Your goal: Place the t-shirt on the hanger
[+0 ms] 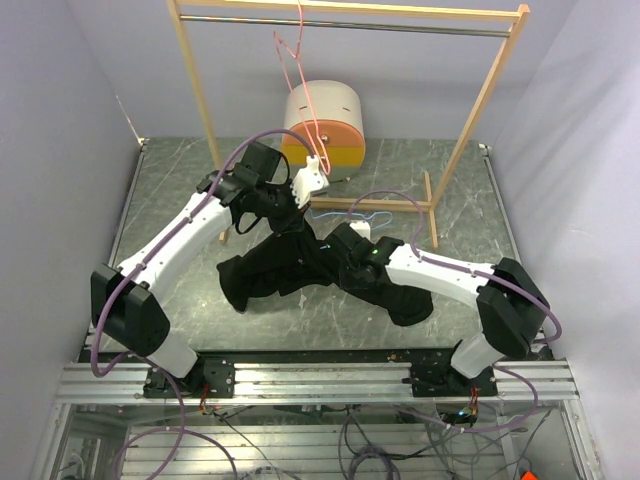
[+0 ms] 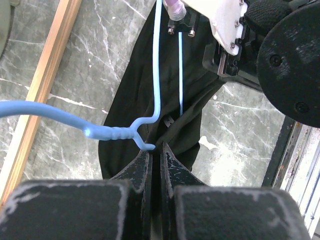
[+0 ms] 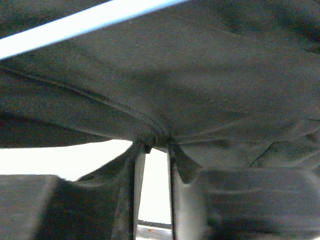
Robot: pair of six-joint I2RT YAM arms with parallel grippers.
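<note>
Evidently left gripper (image 2: pixel 155 152) clamps the hanger (image 2: pixel 107 132) steady so right gripper (image 3: pixel 156 145), pinching the shirt (image 3: pixel 210 85), can pull it over.

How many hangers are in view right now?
2. A pink hanger hangs from the rail at the back. A blue hanger is held up, its bend in the left fingers. The shirt could hide more.
</note>
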